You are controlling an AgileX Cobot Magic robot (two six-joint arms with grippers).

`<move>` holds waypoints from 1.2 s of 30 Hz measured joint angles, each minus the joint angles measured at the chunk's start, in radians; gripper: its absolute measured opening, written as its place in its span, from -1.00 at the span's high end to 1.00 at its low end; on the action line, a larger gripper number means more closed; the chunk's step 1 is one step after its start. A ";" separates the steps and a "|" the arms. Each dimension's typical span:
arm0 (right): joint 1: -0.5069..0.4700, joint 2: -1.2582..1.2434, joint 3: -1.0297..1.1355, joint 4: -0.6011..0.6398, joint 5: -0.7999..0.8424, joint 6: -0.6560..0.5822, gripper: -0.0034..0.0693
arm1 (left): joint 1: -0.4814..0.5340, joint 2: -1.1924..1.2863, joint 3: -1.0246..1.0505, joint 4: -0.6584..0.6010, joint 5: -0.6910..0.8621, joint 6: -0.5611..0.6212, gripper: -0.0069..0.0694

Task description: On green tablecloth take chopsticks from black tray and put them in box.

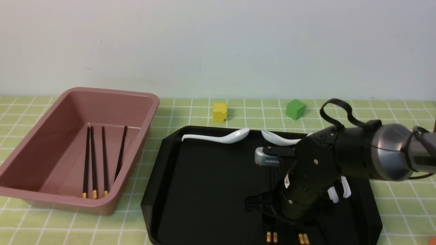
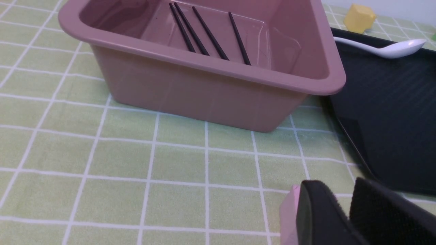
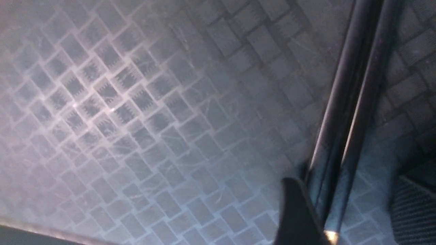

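The black tray [image 1: 204, 190] lies on the green tablecloth [image 1: 190, 112]. My right gripper [image 1: 289, 223] points down at the tray's near end, where the gold ends of two chopstick pairs [image 1: 271, 237] show. In the right wrist view the gripper [image 3: 354, 211] is open, low over the tray floor [image 3: 136, 119], with a pair of chopsticks [image 3: 347, 119] lying between its fingers. The pinkish-brown box [image 1: 112, 93] stands at the left with several chopsticks [image 1: 98, 160] inside. My left gripper [image 2: 344, 211] is partly open and empty above the cloth, in front of the box [image 2: 211, 92].
Two white spoons [image 1: 218, 137] [image 1: 279, 137] lie along the tray's far edge. A yellow cube [image 1: 220, 112] and a green cube [image 1: 295, 109] sit on the cloth behind the tray. The box's near corner almost touches the tray [image 2: 391, 119].
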 joint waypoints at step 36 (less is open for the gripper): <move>0.026 -0.064 -0.374 0.984 0.081 -0.981 0.54 | 0.000 0.000 0.000 -0.001 0.000 0.000 0.29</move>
